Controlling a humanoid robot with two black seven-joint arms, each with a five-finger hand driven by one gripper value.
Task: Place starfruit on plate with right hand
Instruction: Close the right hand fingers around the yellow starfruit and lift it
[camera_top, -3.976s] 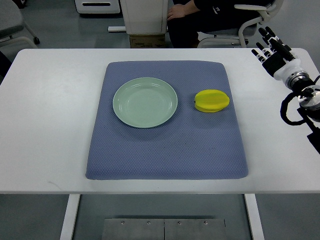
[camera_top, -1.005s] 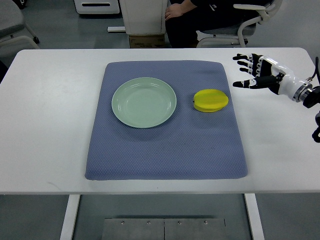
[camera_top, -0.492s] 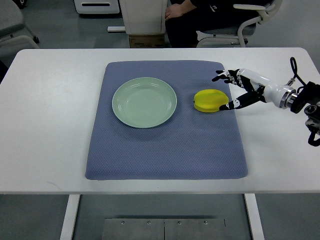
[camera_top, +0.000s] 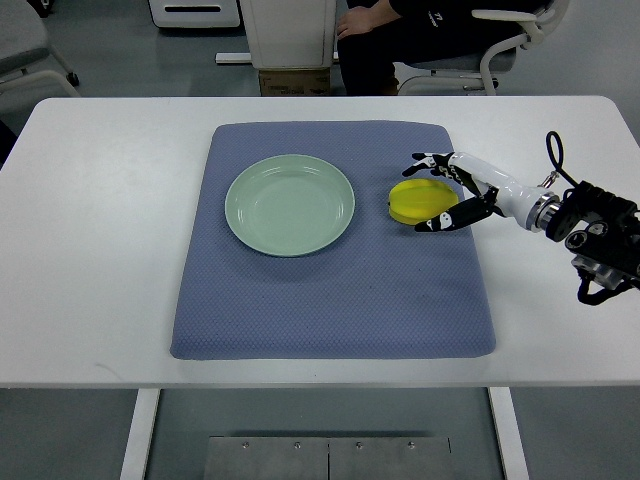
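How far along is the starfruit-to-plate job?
Early. Done: the right hand has reached the starfruit, fingers either side of it. In hand: closing a grasp; the fruit lies on the blue mat, not lifted. Left: lift it, carry it left, set it on the empty green plate.

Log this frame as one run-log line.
stage: reaching | right hand: open, fingers around starfruit, grasp not closed | plate: empty, on mat | left hand: unseen

Yellow starfruit (camera_top: 421, 201) on its side, on mat – pale green plate (camera_top: 290, 205) left, empty
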